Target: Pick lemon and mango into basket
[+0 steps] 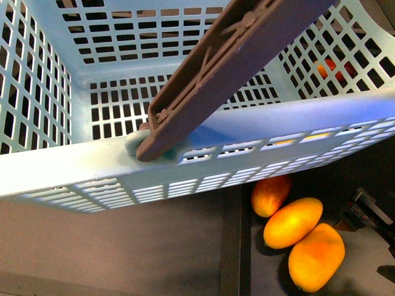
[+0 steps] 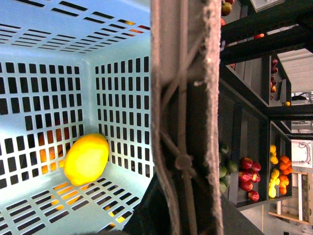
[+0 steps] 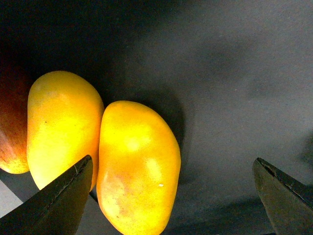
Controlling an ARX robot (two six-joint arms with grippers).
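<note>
Lying inside the turquoise basket [image 2: 44, 58], the lemon [image 2: 87, 159] rests on the slotted floor by a corner.
The mango [image 3: 137, 166] lies outside on a dark surface, touching a paler mango [image 3: 63, 127], and the right gripper [image 3: 171, 161] hovers over it with jaws spread wide. The left gripper's jaws cannot be told behind the brown handle [image 2: 181, 98].

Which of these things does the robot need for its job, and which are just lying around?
For the job: lemon, plump orange mango, basket.
Just lying about: paler yellow mango, red-blushed mango, fruit on the far shelves.
</note>
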